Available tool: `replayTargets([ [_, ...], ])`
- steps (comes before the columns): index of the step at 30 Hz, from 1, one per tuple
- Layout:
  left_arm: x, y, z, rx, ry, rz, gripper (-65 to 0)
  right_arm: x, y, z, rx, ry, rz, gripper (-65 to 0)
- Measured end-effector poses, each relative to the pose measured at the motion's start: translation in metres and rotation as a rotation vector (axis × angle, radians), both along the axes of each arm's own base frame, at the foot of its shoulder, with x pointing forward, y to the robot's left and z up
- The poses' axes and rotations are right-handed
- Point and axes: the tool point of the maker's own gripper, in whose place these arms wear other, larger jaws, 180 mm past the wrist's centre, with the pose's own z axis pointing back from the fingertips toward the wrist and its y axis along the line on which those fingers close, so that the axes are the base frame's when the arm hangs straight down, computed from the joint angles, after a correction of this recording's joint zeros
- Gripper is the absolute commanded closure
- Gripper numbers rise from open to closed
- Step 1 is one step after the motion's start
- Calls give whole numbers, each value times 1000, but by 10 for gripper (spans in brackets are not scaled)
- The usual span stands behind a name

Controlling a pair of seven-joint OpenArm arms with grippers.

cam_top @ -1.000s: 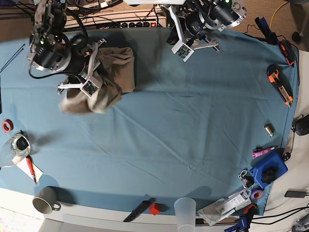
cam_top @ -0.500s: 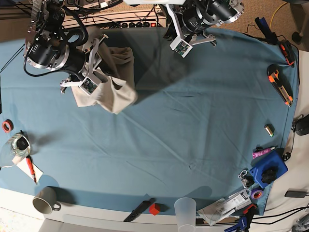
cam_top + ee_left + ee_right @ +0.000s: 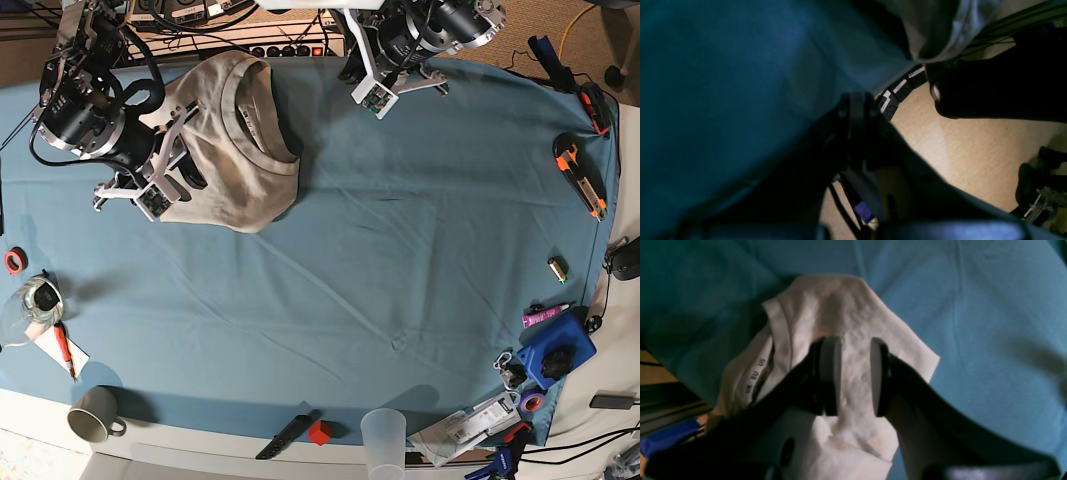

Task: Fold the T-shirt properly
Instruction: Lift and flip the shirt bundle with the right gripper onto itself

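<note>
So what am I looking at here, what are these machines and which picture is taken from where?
These are two robot arms at a table with a blue cloth. One picture looks down from above; the other two come from cameras on the arms' wrists. The right gripper has its jaws parted over a beige T-shirt, which lies crumpled in the far corner; it grips no cloth. The left gripper hangs beyond the shirt; its own picture is too dark to show its jaws. Oddments ring the cloth: a grey mug, a clear cup and an orange knife.
</note>
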Motion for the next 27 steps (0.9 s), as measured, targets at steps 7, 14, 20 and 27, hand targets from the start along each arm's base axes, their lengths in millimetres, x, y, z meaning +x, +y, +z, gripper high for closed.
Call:
replayTargets([
  [7, 0, 0, 0, 0, 0, 0, 0, -31, -25, -67, 33, 285, -109, -155],
  [14, 0, 0, 0, 0, -1, 0, 0, -47, -43, -107, 54, 416, -186, -155],
  [20, 2, -1, 2, -7, -12, 3, 0, -43, -45, -110, 105, 432, -195, -155],
  [27, 3, -1, 2, -9, -15, 5, 0, 14, -31, -43, 99, 172, -108, -155],
])
